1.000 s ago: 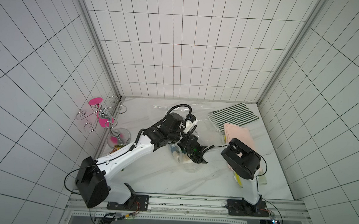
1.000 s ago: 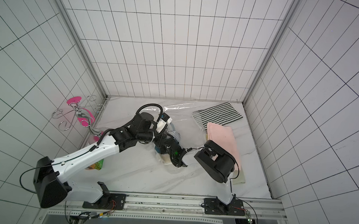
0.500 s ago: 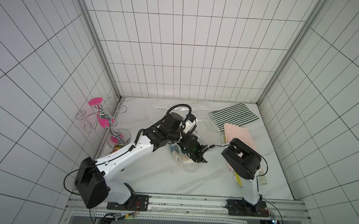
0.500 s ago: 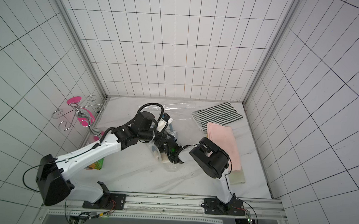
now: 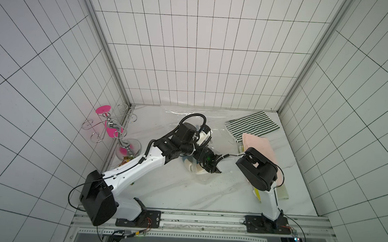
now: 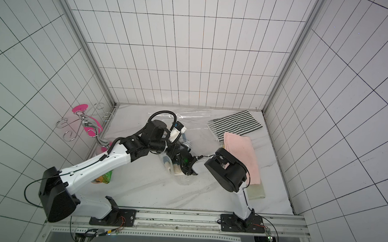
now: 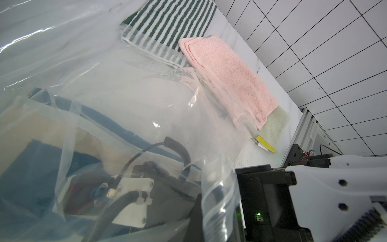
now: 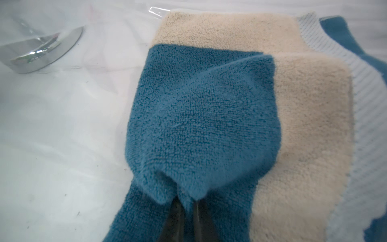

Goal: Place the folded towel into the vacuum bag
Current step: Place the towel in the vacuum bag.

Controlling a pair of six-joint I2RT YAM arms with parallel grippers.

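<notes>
Because soft, light, floppy: take folded towel (image 8: 209, 125) through all layers | lies inside vacuum bag (image 7: 146, 94) mouth | right end effector (image 8: 188, 220) clamped on top blue flap | left end effector (image 5: 203, 150) closed, apparently on bag lip

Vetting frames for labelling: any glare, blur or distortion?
Left wrist: vacuum bag film hazes most of the frame, with glare streaks near one corner. Right wrist: blue-and-beige towel sharp mid-frame, right gripper blurred up close. Both top views: evenly lit, sharp, wall tiles splayed by wide-angle perspective.
</notes>
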